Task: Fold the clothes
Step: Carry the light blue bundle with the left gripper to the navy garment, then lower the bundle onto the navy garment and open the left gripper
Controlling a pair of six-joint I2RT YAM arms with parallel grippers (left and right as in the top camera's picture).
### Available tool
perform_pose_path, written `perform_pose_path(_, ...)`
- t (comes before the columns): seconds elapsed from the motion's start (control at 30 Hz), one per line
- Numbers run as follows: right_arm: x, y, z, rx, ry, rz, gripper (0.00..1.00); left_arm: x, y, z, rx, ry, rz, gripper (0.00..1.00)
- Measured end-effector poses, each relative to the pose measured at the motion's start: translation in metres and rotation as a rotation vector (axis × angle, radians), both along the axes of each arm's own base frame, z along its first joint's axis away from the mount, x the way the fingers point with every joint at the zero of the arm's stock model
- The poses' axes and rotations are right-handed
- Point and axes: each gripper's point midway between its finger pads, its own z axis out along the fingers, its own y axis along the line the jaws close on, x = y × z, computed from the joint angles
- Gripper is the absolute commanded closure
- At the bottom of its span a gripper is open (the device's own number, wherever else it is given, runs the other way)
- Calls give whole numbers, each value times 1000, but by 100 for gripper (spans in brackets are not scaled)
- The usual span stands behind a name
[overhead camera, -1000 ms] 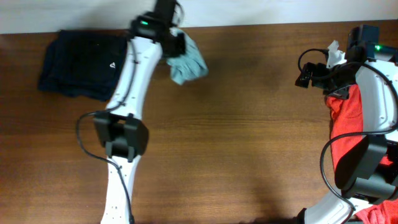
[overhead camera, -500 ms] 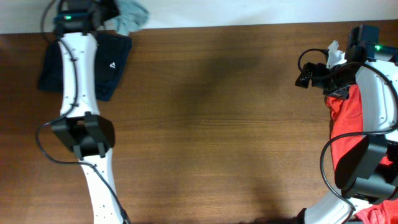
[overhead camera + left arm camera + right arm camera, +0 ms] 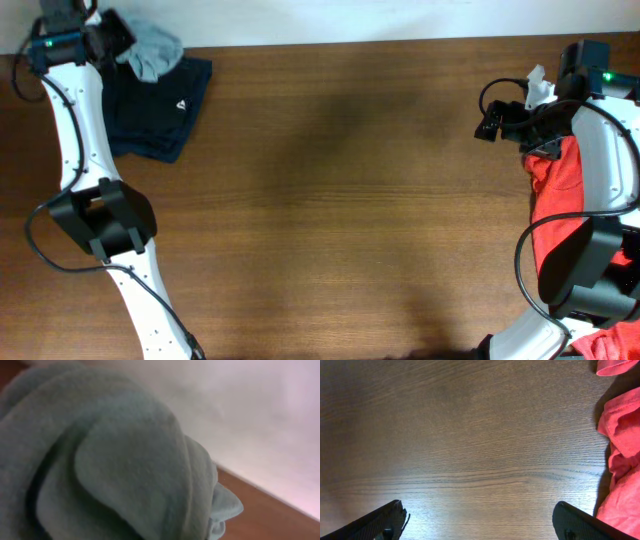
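Upper left: left claw (image 3: 118, 45) clamped on the bunched grey shirt (image 3: 155, 52), over a folded navy garment (image 3: 165, 110). Right claw (image 3: 482, 519) gapes wide above the worktop (image 3: 350, 200); red shirt (image 3: 555, 185) lies at the right edge.

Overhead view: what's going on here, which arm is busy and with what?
The left arm grips a bunched pale shirt at the far-left corner of the table, over a folded navy garment. Whether the two touch is unclear. The right arm holds nothing. The right fingers hang open over bare wood beside a crumpled red shirt at the right edge.
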Motion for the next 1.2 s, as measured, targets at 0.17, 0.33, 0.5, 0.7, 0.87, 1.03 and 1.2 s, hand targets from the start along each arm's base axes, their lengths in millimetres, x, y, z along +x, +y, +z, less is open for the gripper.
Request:
perform_pose_path(0.17,0,0,0,0,0,0,1,-17,7,-73,-72,180,24,99)
perform_pose_path(0.33,0,0,0,0,0,0,1,-37,6,-102,-105,294,36,99)
perform_pose_path(0.5,0,0,0,0,0,0,1,-60,2,-113,-127,395,52,99)
perform_pose_path(0.7,0,0,0,0,0,0,1,-85,3,-121,-141,507,117,86)
perform_pose_path(0.87,0,0,0,0,0,0,1,-99,9,-124,-155,555,145,1)
perform_pose_path(1.03,0,0,0,0,0,0,1,-101,18,-117,-218,532,146,1)
perform_pose_path(1.2,0,0,0,0,0,0,1,-87,23,-72,-296,388,100,1)
